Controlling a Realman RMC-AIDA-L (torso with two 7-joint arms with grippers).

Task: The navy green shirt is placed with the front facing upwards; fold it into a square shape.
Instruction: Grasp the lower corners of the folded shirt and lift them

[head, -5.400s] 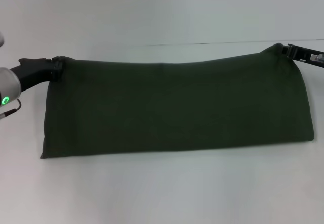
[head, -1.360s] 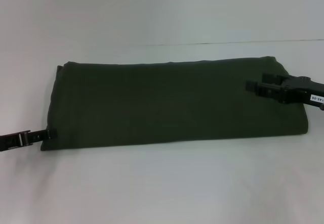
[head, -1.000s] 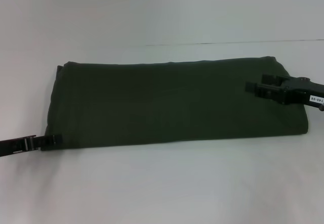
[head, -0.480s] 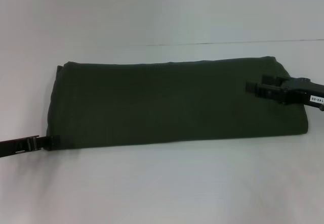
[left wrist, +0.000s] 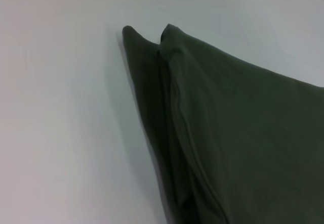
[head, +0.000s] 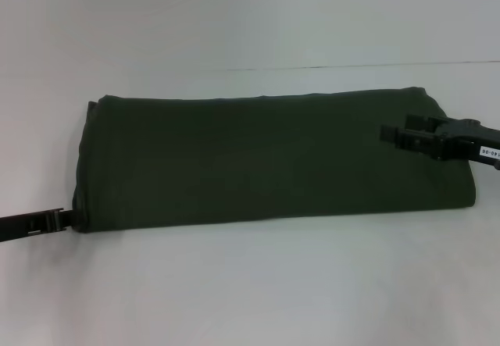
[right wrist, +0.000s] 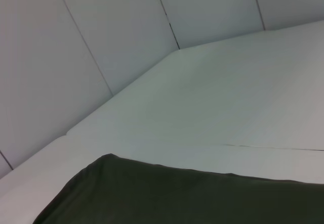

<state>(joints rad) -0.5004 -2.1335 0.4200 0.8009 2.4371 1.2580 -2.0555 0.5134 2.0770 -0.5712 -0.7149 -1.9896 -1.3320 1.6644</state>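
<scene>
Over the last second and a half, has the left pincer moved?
Yes. The left pincer has slid along the near-left corner of the navy green shirt, ending lower and a little inward; the shirt has stayed flat.

On my right arm there is a small white label (head: 490, 151), just behind my right pincer (head: 384, 133) where it reaches over the green shirt (head: 266, 158). The label carries dark printed characters that look like digits with a dash between them, but they stand upside down in the head view and I cannot make them out surely. The shirt shows me only plain cloth, with no lettering on the side that faces up. Neither wrist view shows any writing.
</scene>
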